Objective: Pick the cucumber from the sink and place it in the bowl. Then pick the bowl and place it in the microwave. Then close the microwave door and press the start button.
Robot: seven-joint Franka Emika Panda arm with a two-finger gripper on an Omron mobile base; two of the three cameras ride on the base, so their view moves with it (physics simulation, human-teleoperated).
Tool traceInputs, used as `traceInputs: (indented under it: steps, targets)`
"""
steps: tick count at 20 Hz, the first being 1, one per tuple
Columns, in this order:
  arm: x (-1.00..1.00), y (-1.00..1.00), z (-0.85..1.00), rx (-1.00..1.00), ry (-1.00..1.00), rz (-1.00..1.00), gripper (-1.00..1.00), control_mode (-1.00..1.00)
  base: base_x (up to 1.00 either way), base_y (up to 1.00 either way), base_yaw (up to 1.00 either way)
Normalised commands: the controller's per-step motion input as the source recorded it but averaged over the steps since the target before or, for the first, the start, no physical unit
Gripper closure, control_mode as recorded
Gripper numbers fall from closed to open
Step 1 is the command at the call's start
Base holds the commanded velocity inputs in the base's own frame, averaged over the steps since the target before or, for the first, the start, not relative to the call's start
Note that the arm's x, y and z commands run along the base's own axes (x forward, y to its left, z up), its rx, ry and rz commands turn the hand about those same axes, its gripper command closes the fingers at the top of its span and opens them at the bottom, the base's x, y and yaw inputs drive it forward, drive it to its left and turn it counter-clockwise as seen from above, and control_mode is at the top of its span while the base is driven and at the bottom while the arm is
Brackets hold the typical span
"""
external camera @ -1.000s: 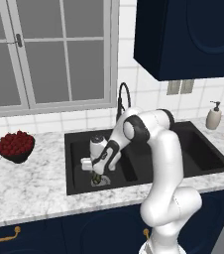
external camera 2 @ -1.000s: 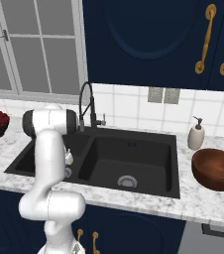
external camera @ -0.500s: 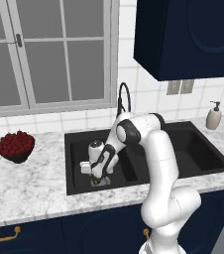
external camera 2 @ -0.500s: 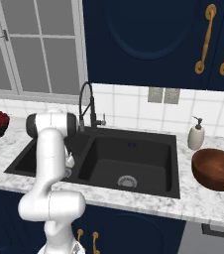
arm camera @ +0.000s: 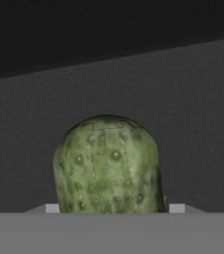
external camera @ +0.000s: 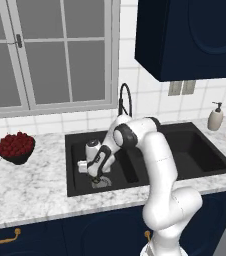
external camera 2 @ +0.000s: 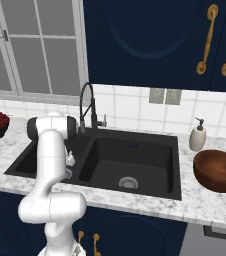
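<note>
Up close, cucumber between the end effector tips, grip unclear; bowl on the right counter.

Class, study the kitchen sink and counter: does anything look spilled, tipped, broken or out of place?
One oddity: a bumpy green cucumber lies on the floor of the matte black sink, in its left basin, an unusual spot for food. The reddish-brown wooden bowl sits upright on the counter; nothing looks spilled or broken.
</note>
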Motion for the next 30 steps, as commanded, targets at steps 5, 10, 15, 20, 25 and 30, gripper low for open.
traceInputs:
  steps: [5,10,15,20,25,30]
  targets:
    - [-0.39,0.00,0.92,0.03,0.00,-0.07,1.00,-1.00,0.00,0.00,0.00]
    - [-0.73,-0.06,1.00,0.05,-0.03,0.00,1.00,-1.00,0.00,0.00,0.00]
    - [-0.33,0.02,1.00,0.05,-0.34,0.00,1.00,-1.00,0.00,0.00,0.00]
    - [-0.39,0.00,1.00,0.09,-0.20,0.00,1.00,-1.00,0.00,0.00,0.00]
    - [-0.44,0.00,1.00,0.04,-0.25,0.00,1.00,-1.00,0.00,0.00,0.00]
    - [-0.42,0.01,1.00,0.04,-0.25,0.00,1.00,-1.00,0.00,0.00,0.00]
